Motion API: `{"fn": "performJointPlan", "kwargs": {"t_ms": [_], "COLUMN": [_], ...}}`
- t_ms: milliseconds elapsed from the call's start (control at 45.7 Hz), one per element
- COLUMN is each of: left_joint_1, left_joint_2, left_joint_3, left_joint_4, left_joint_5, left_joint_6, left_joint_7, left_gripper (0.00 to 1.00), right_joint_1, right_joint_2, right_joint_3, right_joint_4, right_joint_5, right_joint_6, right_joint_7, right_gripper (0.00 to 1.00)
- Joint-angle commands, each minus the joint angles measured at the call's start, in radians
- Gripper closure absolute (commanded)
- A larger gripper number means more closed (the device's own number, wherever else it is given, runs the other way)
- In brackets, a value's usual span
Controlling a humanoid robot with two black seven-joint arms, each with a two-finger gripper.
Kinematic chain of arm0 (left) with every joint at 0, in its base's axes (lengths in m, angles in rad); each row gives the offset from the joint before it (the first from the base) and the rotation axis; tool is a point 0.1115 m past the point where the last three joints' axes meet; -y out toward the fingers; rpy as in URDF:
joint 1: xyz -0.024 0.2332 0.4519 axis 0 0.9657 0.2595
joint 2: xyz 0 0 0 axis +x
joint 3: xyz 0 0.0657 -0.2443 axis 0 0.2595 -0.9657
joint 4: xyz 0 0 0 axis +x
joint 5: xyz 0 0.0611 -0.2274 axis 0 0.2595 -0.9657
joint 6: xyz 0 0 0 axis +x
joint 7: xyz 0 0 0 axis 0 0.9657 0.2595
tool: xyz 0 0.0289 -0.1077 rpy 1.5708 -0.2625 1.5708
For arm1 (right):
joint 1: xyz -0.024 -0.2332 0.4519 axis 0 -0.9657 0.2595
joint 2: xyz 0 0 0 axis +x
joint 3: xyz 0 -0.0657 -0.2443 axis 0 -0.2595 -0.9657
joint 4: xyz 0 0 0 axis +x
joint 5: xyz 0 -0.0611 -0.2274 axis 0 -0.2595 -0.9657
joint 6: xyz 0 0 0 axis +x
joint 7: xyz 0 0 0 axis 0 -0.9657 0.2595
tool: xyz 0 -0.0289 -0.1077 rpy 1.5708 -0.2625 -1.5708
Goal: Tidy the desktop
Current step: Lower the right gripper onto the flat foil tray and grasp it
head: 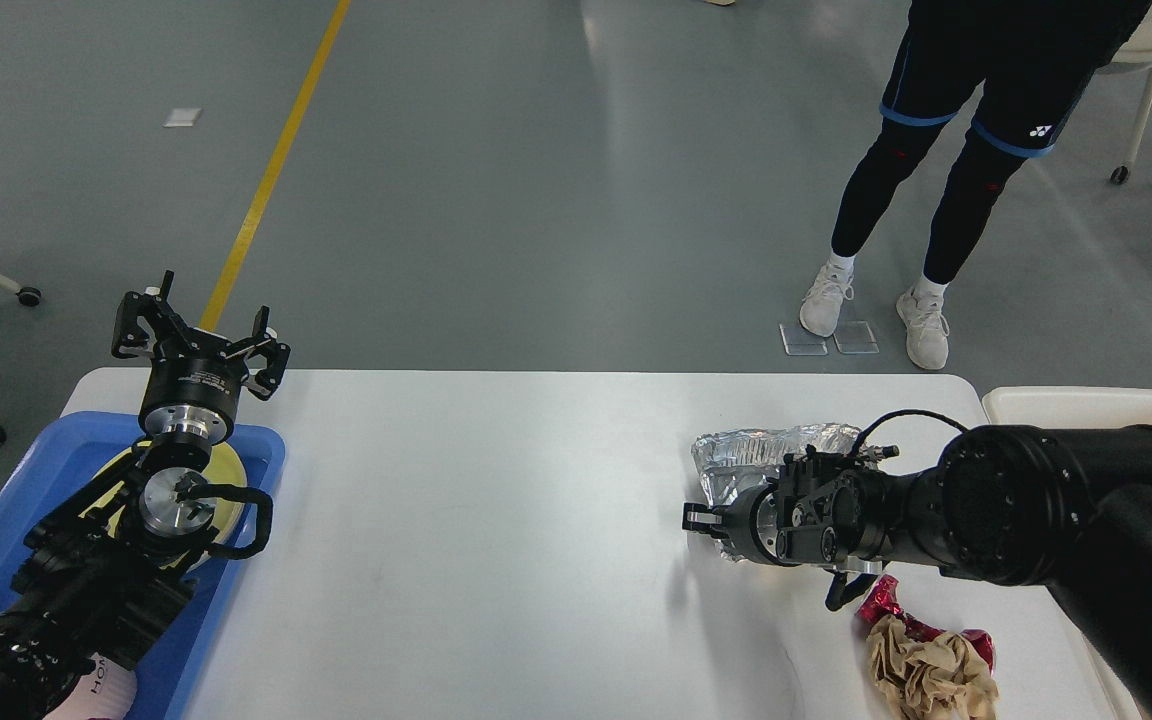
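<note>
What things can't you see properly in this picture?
- Foil bag, head view: its near part is hidden behind the right arm.
- Right gripper, head view: small and dark, so open or shut is unclear.
- Yellow plate, head view: mostly covered by the left arm.
- Bin, head view: the right arm hides its inside.
- Person: cut off by the top edge.
</note>
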Motion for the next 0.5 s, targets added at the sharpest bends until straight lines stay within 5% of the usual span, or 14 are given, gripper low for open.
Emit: {"fn": "performJointPlan", "kwargs": {"t_ms": [0,306,481], "left_joint_1": [0.0,0.0,0.0], "left_joint_2": [0.0,0.0,0.0], "left_joint_3": [0.0,0.0,0.0], "left_joint_4": [0.0,0.0,0.0], "left_joint_5": [0.001,-0.001,0.001], "left_joint_6": [0.001,0.001,0.001], "left_joint_7": [0.0,0.0,0.0], "left_gripper": [0.0,0.0,0.0], "right_joint_1": [0.005,0.072,0.282], "right_joint_2": [-0.005,-0.054,-0.145], "right_joint_3": [0.006,0.02,0.021], "right_joint_4": [0.028,0.123,0.373], "right_joint_5": [0.0,-0.003,-0.004], "right_joint_6": [-0.021,-0.056,-0.052], "right_joint_7": [-0.001,0.0,0.003], "right_gripper": [1.0,1.0,1.0]}}
